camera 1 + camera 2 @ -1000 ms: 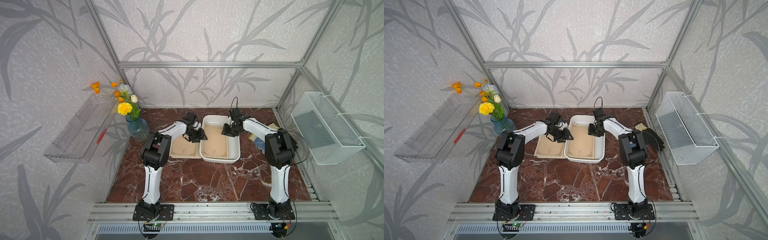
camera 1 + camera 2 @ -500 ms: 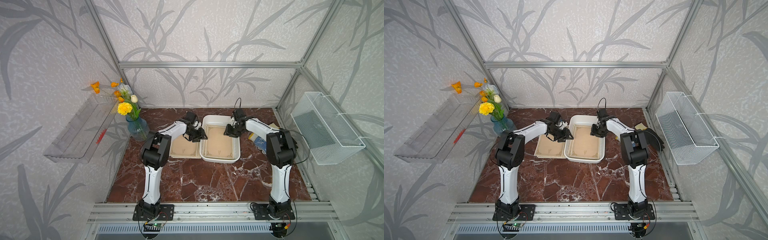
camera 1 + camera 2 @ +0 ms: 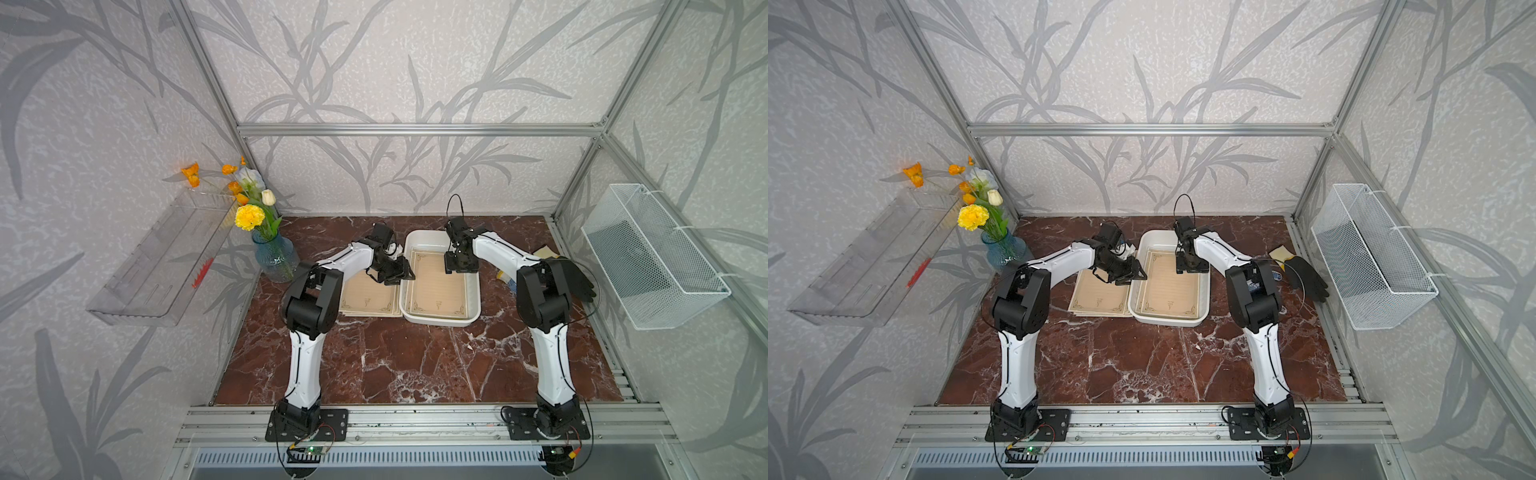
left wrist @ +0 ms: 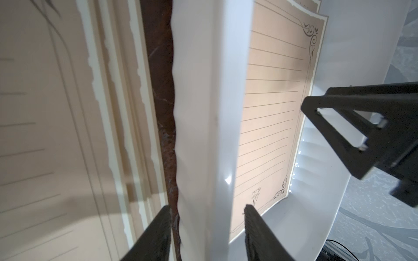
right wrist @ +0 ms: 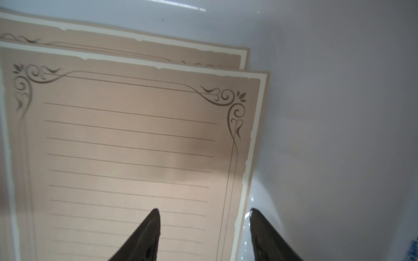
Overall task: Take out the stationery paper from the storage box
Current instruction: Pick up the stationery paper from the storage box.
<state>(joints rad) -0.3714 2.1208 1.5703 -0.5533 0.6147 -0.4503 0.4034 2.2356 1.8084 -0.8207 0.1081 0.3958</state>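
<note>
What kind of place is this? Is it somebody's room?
Probably not a real room: it looks like a robot test booth dressed up as one. Two robot arms are bolted to a metal rail, the leafy walls sit in a metal frame, and the vase of flowers looks like decoration.

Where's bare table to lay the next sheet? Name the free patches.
Free: the front marble between the storage box and the front rail; the back strip between vase and box. Crowded: sheet stack left of box, glove right.
</note>
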